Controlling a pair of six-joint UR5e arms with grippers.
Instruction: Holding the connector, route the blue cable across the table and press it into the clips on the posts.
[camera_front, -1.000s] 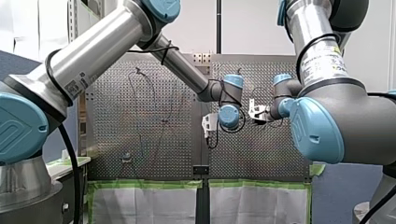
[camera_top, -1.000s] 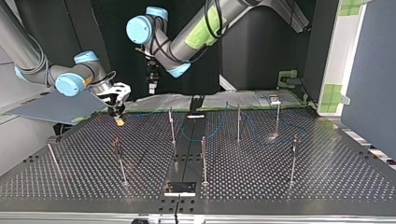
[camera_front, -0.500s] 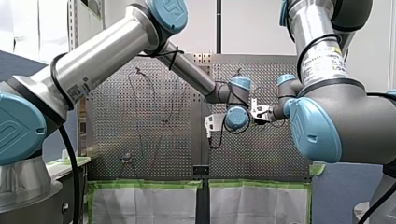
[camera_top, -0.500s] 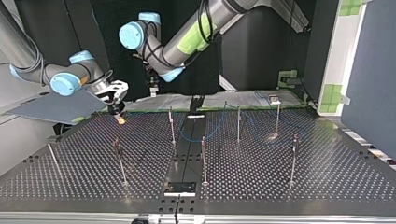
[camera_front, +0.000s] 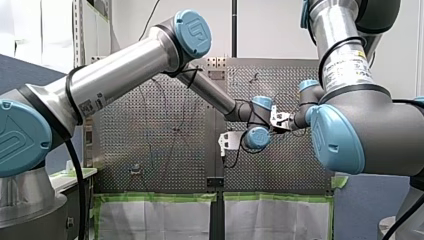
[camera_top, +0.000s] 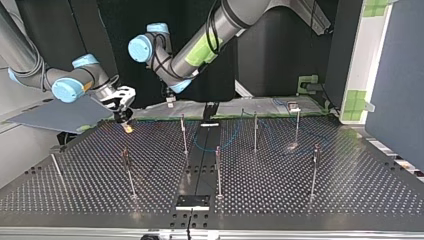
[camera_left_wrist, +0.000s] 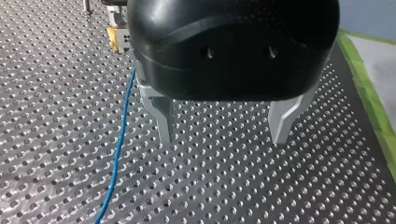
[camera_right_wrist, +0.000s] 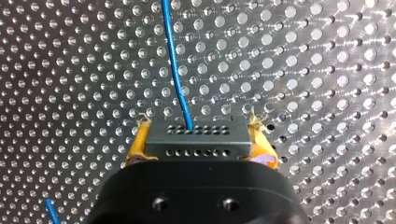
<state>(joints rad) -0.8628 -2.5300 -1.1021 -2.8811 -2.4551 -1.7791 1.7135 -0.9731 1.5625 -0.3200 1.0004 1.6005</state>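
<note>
Right wrist view: connector (camera_right_wrist: 196, 138) is pinched by right pincer (camera_right_wrist: 199, 142), left pincer (camera_left_wrist: 223, 134) is spread, and blue cable (camera_right_wrist: 175, 65) is judged wholly unclipped.

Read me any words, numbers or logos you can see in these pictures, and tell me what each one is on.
Nothing can be read outright.
White sticker on my left arm's silver tube: print too small to read.
White label on my right arm's tube: blurred, unreadable.
Blue joint cap: raised mark, not legible.
</note>
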